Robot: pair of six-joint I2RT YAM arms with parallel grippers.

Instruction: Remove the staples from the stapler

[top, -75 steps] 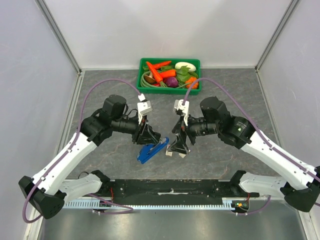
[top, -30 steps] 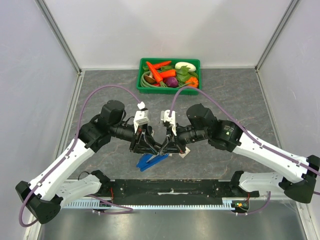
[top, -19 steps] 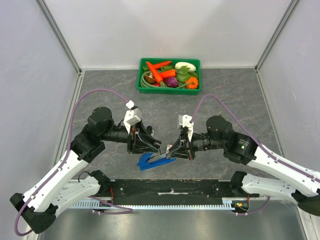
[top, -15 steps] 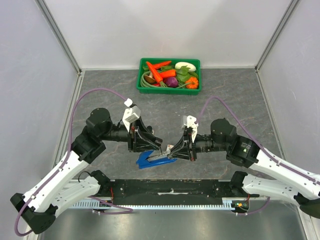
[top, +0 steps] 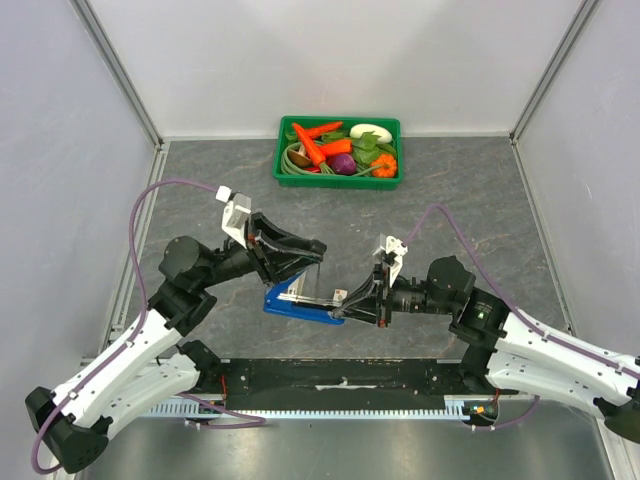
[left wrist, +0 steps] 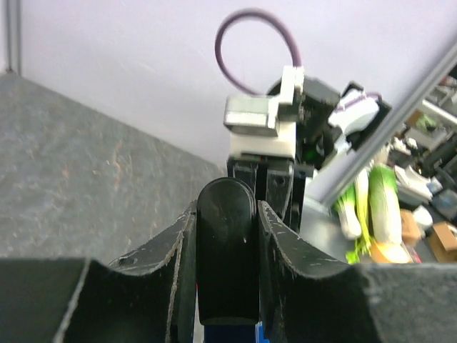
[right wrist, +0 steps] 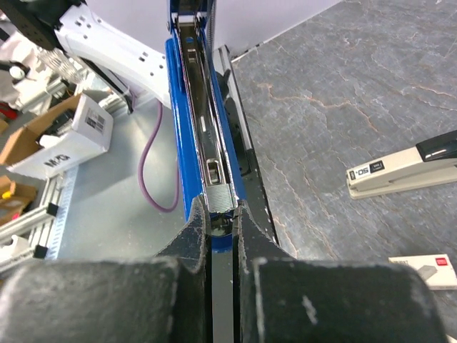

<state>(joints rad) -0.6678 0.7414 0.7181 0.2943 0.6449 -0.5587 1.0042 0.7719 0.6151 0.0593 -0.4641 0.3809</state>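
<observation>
Nearest the arm bases, found a blue stapler (top: 295, 303) hinged wide open over the dark stone-patterned table (top: 480, 200); noted its blue base and bright metal channel low, its black-tipped blue top arm tilted up; could not tell whether the base rested on the table. Saw the right gripper (top: 345, 305) at the channel's right end; in the right wrist view, found its fingers (right wrist: 189, 243) pressed nearly together, pinching the end of the metal channel with only that thin strip between them. Saw the left gripper (top: 316, 248) higher and just behind, clamped on the black tip of the top arm; in the left wrist view, noted the jaws part-spread, each inner face touching a side of the rounded black piece. Spotted a small white box (right wrist: 425, 270) with a red mark, flat on the table just beside the right gripper; contents not visible. Farther on, found the cream-white stapler (right wrist: 403, 171), black along its top, lying flat on the table, apart from both grippers and from the blue one; made out only from the right wrist. At the far edge, against the back wall, logged a green bin (top: 340, 120) heaped with vegetables: orange carrots (top: 318, 131), a white piece, a purple one, green leaves; well apart from both arms.
</observation>
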